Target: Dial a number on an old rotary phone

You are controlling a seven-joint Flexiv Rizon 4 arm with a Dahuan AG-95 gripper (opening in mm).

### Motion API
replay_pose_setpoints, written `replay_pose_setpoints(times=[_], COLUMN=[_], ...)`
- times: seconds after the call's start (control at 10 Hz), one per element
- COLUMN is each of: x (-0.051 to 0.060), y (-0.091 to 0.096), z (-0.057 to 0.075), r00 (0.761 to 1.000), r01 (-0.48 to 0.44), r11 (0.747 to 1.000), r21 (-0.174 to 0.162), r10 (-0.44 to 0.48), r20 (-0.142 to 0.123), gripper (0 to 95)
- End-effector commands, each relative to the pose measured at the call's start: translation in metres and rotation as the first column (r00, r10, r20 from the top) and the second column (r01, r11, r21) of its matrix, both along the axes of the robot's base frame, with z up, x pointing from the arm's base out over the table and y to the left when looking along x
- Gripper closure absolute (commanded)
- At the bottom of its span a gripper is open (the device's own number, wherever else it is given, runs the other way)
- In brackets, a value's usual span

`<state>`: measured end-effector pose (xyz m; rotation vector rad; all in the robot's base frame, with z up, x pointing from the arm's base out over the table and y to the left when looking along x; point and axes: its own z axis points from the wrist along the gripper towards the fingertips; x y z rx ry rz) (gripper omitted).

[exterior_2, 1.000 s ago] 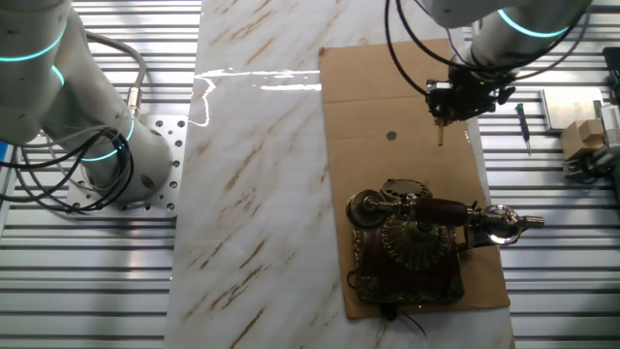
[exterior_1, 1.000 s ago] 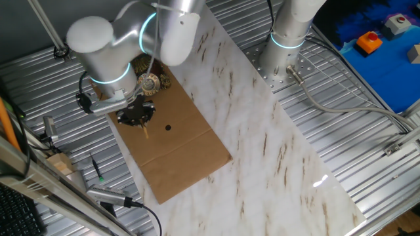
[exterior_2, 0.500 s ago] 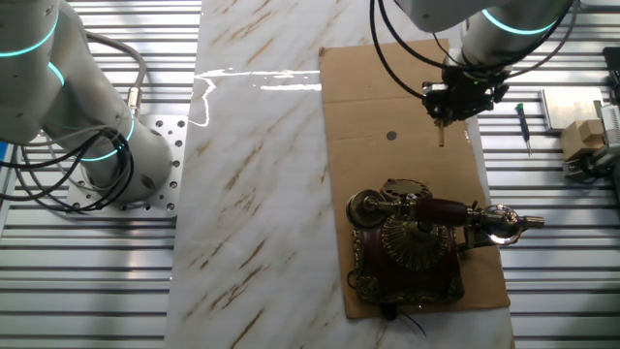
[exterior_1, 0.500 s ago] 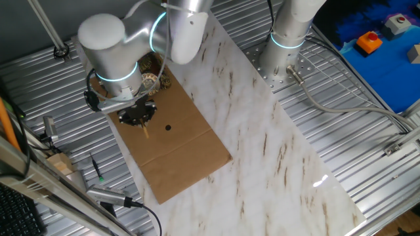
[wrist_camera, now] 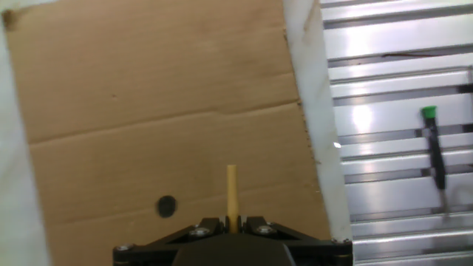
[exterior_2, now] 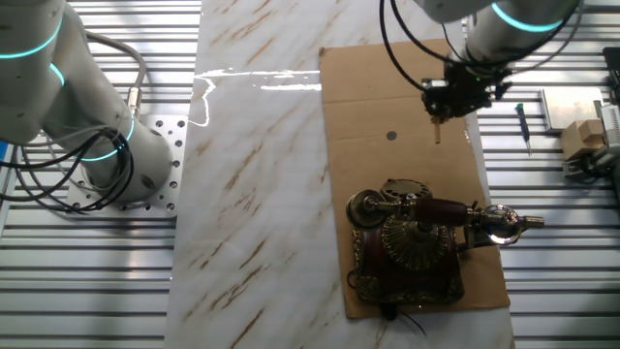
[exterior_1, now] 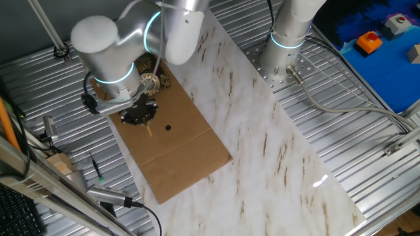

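The gripper (wrist_camera: 233, 220) is closed on a thin tan wooden stick (wrist_camera: 232, 193), which juts straight out from between its fingers and points down at a sheet of brown cardboard (wrist_camera: 148, 96). In the other fixed view the gripper (exterior_2: 438, 109) hangs over the far part of the cardboard (exterior_2: 368, 116), with the stick (exterior_2: 437, 133) sticking out below it, apart from the phone. A small dark round spot (wrist_camera: 167, 206) marks the cardboard just beside the stick tip in the hand view. The old rotary phone (exterior_2: 412, 242) sits on the near end of the same cardboard, well apart from the gripper, its handset (exterior_2: 436, 209) lying across the cradle with brass ends showing. In one fixed view the phone (exterior_1: 152, 77) is mostly hidden behind the arm (exterior_1: 108, 49). The cardboard lies on a marble-patterned board (exterior_2: 252, 184) that rests on the ribbed metal table (exterior_1: 367, 164). A green-capped pen-like tool (wrist_camera: 434, 151) lies on the metal slats beside the cardboard.
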<state>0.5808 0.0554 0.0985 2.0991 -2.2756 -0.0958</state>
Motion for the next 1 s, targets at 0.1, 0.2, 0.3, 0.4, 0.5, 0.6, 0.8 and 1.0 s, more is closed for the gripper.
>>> replay_pose_setpoints(times=[0.1,0.2,0.3,0.4,0.5,0.6,0.8,1.0], x=[-0.024,-0.029,-0.04,-0.048,-0.053,-0.055,-0.056,-0.056], y=[-0.012,-0.015,-0.019,-0.021,-0.022,-0.022,-0.023,-0.023], z=[0.008,0.01,0.013,0.015,0.015,0.015,0.014,0.014], r00=[1.0,1.0,1.0,0.999,0.999,0.999,1.0,0.999], r01=[-0.017,-0.018,-0.027,-0.036,-0.04,-0.036,-0.016,-0.033], r11=[1.0,1.0,1.0,0.999,0.999,0.999,1.0,0.999], r21=[0.007,0.004,0.007,0.006,0.003,0.003,-0.018,-0.015], r10=[0.017,0.018,0.027,0.036,0.04,0.036,0.016,0.034], r20=[0.0,-0.002,-0.004,-0.004,-0.003,-0.001,0.016,0.022], gripper=[95.0,95.0,95.0,95.0,95.0,95.0,95.0,95.0])
